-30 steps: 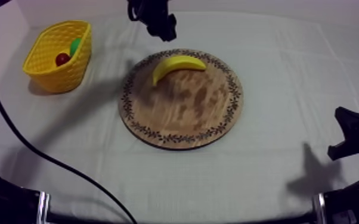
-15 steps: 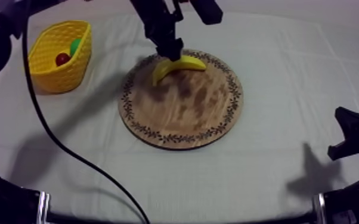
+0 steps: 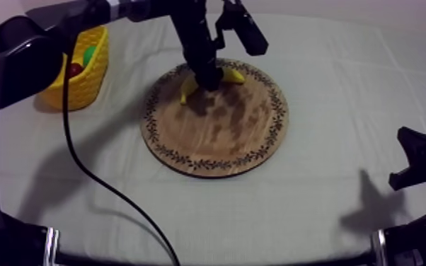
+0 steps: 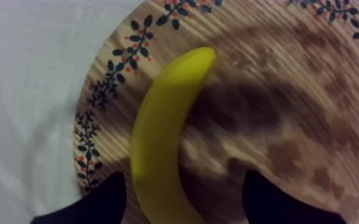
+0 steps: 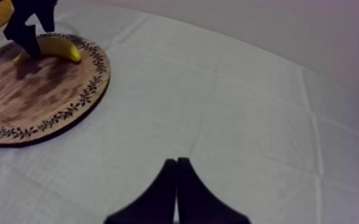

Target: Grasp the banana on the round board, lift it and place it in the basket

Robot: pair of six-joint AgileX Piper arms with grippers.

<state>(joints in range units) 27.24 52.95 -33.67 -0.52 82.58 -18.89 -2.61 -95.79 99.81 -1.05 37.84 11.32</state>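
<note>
Banana (image 4: 164, 119) found at far rim of wooden board (image 3: 223, 134), straddled by left gripper (image 3: 207, 80), fingers (image 4: 95, 205) spread, nothing gripped. Squeeze best made mid-banana, square across curve, before yellow basket (image 3: 88, 81) run. Right gripper (image 5: 176, 179) closed, empty, near right.

The banana (image 4: 158, 137), smooth yellow plastic with a faint sheen, lies on my round board (image 4: 289, 119) of matt, strongly grained wood with a printed leaf rim. The grey-white cloth (image 3: 343, 78) looks matt and soft, the basket (image 3: 88, 83) is yellow plastic lattice, and the fingers (image 4: 98, 205) of my left gripper (image 4: 182, 184) are matt black.
</note>
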